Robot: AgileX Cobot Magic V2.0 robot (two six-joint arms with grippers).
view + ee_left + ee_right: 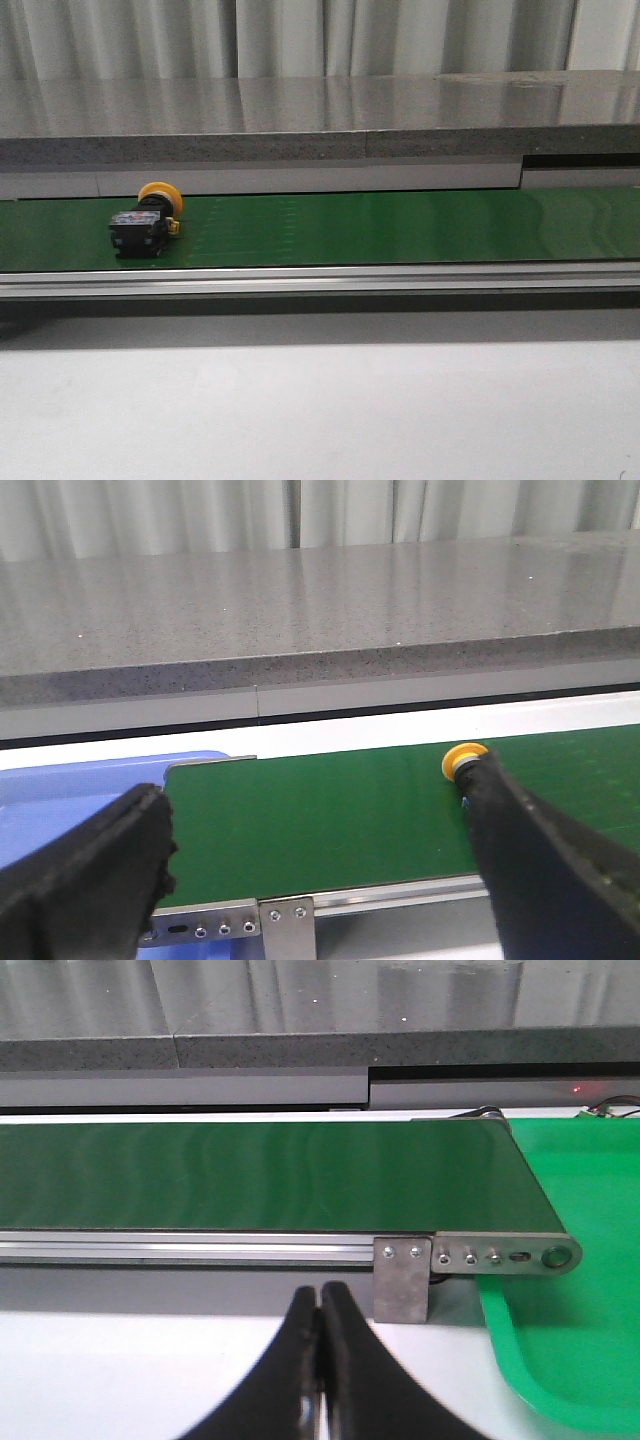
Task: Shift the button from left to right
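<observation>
The button (145,222), a yellow-orange cap on a black boxy body, lies on the green conveyor belt (400,228) at its left part. In the left wrist view only its yellow cap (461,759) shows, the body hidden behind one finger. My left gripper (320,825) is open wide and empty, hanging in front of the belt's left end. My right gripper (320,1305) is shut and empty, over the white table in front of the belt's right end (480,1200). Neither gripper shows in the front view.
A blue tray (70,790) sits at the belt's left end and a green tray (580,1290) at its right end. A grey stone ledge (300,125) runs behind the belt. An aluminium rail (320,282) edges the belt in front, then white table (320,410).
</observation>
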